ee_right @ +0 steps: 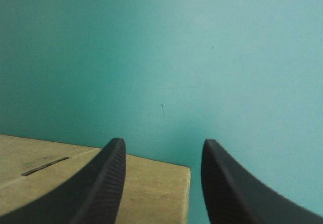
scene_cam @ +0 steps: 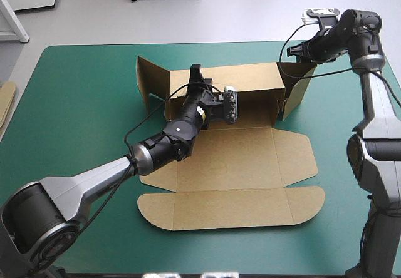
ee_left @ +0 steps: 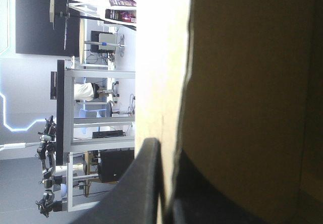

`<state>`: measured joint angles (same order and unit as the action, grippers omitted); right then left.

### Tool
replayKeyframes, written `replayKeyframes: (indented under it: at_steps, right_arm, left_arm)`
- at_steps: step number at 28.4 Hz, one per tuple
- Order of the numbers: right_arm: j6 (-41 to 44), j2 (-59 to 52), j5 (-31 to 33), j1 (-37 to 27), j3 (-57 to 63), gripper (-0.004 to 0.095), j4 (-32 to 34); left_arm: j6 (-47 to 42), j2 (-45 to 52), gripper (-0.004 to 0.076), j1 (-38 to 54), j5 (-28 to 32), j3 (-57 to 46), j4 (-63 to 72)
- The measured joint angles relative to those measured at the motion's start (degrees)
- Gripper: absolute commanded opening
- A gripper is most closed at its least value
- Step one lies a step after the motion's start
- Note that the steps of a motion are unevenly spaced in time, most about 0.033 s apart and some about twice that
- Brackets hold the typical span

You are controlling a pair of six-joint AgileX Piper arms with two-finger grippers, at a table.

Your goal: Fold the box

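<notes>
The brown box [scene_cam: 225, 159] lies open on the teal-green cover with its long back wall [scene_cam: 250, 81] raised and its front panels flat. Side flaps stand at the back wall's left end [scene_cam: 150, 81] and right end [scene_cam: 297, 84]. My left gripper [scene_cam: 195, 71] is at the back wall's top edge, a little left of its middle. In the left wrist view this gripper [ee_left: 169, 148] is shut on the box [ee_left: 242, 82], the board's edge running between the black fingers [ee_left: 146, 183]. My right gripper [scene_cam: 294, 51] hovers above the right flap; its fingers stand open [ee_right: 161, 148] over a corner of board [ee_right: 156, 183].
An edge of more brown board [scene_cam: 5, 102] shows at the table's left edge. Bare teal-green cover [scene_cam: 75, 102] lies left of the box and along the table's front edge [scene_cam: 250, 253].
</notes>
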<state>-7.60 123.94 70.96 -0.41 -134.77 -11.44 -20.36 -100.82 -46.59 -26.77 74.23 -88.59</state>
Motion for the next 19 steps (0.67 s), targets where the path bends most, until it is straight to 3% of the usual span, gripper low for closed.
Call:
replayKeyframes:
  at_steps: [5, 19]
  right_arm:
    - [-1.2, -0.5, 0.0, -0.1, 1.4, 0.0353, -1.8]
    - [-4.1, -3.6, -0.4, -0.1, 5.7, 0.0351, -4.1]
  left_arm:
    - [0.0, 0.0, -0.0008, 0.0, 0.0, 0.0, 0.0]
    - [0.0, 0.0, -0.0008, 0.0, -0.1, 0.0, 0.0]
